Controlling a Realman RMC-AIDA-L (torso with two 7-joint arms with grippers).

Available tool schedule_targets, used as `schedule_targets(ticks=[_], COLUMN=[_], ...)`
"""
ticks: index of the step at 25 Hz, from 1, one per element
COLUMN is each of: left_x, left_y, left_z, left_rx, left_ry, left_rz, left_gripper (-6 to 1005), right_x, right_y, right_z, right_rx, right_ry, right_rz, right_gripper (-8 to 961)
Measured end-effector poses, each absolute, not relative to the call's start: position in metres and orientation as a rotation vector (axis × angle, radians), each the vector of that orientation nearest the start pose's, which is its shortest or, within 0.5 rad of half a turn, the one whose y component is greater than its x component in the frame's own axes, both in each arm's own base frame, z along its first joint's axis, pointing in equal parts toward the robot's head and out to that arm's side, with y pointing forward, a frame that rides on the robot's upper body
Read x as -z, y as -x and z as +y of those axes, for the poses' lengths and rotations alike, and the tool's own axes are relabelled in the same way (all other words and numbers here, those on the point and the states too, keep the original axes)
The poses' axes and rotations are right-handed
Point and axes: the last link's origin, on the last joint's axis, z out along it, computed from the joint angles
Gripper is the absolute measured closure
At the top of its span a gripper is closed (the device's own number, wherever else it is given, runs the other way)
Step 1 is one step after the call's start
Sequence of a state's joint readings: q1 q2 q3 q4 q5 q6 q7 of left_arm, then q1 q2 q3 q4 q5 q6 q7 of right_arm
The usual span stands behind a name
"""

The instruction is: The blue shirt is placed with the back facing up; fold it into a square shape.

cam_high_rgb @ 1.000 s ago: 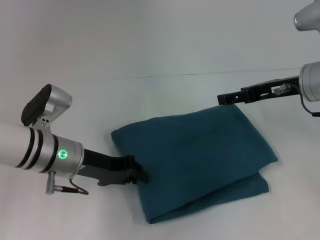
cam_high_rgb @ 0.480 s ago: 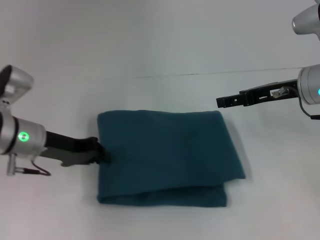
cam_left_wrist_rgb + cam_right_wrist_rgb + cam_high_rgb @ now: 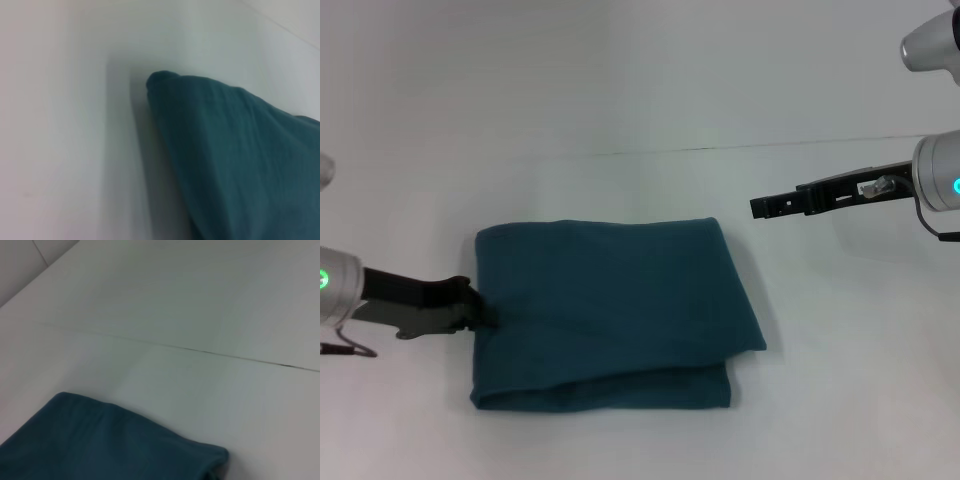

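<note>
The blue shirt [image 3: 610,310] lies folded into a squarish, layered packet on the white table, a little left of the middle in the head view. My left gripper [image 3: 482,312] is shut on the packet's left edge, low at the table. One corner of the shirt [image 3: 240,150] covers the lower right of the left wrist view, which shows no fingers. My right gripper [image 3: 757,208] hovers above the table to the right of the shirt, apart from it. The right wrist view shows the shirt's [image 3: 100,440] far edge from above.
The white table [image 3: 640,80] stretches bare around the shirt. A thin dark seam [image 3: 740,147] crosses it behind the shirt and shows again as the seam [image 3: 200,351] in the right wrist view.
My left gripper has pulled back to the left, dragging the folded shirt with it and turning it square to the table. The right gripper has barely moved.
</note>
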State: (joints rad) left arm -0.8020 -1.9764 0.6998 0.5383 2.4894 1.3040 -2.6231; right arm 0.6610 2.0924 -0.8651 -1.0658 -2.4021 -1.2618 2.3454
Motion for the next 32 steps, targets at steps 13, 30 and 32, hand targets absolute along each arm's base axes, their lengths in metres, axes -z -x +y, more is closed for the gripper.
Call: schedule_targets(ticks=[13,30,32], left_x=[-0.026,-0.109,-0.107], left_y=[0.284,0.301,0.305], left_z=[0.384,0.265,0.254], left_rx=[0.255,0.891,0.858], left_ry=[2.126,2.524,2.544], left_rz=[-1.917,-1.291,-1.278], left_gripper=[900,370,252], right_x=[-0.041,-0.072,-0.073], right_y=[-0.217,-0.232,-0.234], right_z=[0.412,0.331,0.317], right_rx=[-0.202,-0.325,-0.342], right_ry=[2.34,2.748,2.805], right_rz=[1.147,0.757,0.743], right_gripper=[65,53,50])
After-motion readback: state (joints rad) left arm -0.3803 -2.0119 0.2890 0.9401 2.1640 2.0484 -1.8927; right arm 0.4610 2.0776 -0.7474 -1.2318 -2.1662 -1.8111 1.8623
